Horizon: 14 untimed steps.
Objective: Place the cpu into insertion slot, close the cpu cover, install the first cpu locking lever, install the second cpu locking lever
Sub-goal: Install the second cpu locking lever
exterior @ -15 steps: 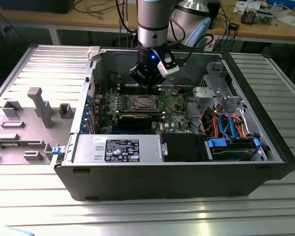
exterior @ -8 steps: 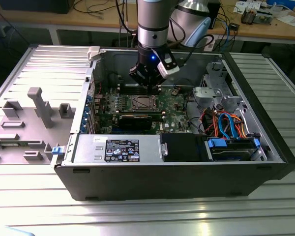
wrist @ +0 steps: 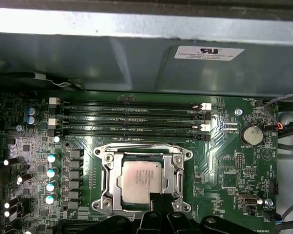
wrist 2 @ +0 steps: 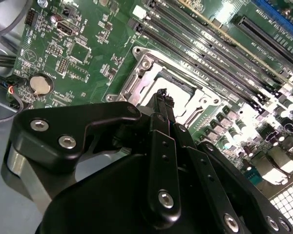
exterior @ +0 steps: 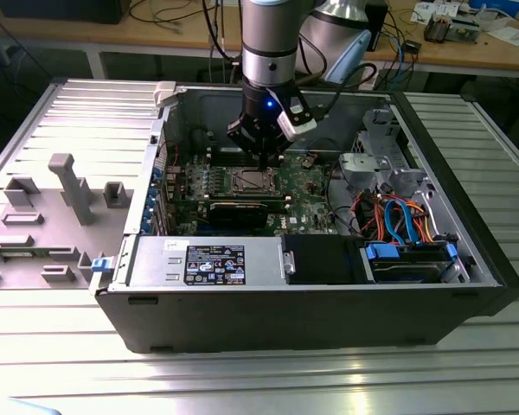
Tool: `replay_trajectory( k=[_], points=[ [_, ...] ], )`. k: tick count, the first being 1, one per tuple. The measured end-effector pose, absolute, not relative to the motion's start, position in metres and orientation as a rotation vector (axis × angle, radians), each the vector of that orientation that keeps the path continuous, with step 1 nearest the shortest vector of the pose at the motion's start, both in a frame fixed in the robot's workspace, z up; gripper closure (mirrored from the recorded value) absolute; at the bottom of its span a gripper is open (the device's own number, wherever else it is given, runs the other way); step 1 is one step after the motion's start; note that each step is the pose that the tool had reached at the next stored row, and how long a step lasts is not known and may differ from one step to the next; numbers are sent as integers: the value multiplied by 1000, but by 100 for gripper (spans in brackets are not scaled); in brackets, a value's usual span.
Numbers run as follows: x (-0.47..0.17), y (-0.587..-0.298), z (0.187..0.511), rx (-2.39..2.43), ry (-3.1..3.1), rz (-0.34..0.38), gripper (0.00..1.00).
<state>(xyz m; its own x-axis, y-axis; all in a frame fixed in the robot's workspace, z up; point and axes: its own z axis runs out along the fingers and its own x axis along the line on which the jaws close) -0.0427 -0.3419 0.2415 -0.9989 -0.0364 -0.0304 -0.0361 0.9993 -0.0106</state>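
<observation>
Right over the insertion slot (exterior: 249, 180), inside the open computer case, the tool (exterior: 261, 160) hangs nose-down. In the second wrist view its black fingers (wrist 2: 162, 105) look pressed together to one narrow tip, with nothing between them, and that tip sits at the slot's near edge.

The cpu (wrist: 141, 181) lies seated in the slot, square to it. The cpu cover (wrist: 109, 181) lies flat around it, the chip's top showing through the cut-out. Placing and closing look done, so I'd judge the work is now at the locking levers. Whether either lever is latched, I cannot tell.

To do this well, press with the closed tip on the thin lever wire alone and keep off the chip's lid and the cover. Go down, then sideways under the catch — slow and steady, since a springy wire can slip off a smooth fingertip.

Materials now:
- The chip's top is dull, brushed silver-grey, flat with softly rounded corners.
- The cover is thin stamped metal, brighter, with screw heads at the corners.
- Beyond the slot, toward the case wall (wrist: 136, 63), long black memory slots (wrist: 132, 119) run in parallel with white clips.
- To one side of the slot stand small shiny capacitors (wrist: 51, 172); on the other sits a round coin battery (wrist: 252, 135) on the green board.

The case itself rests on a ribbed metal worktop (exterior: 329, 380).
</observation>
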Motion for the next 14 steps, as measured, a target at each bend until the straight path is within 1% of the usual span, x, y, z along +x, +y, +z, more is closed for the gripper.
replay_trajectory(
  k=[14],
  points=[
    [-43, -349, 245, -44, 3113, -16, 89]
  ],
)
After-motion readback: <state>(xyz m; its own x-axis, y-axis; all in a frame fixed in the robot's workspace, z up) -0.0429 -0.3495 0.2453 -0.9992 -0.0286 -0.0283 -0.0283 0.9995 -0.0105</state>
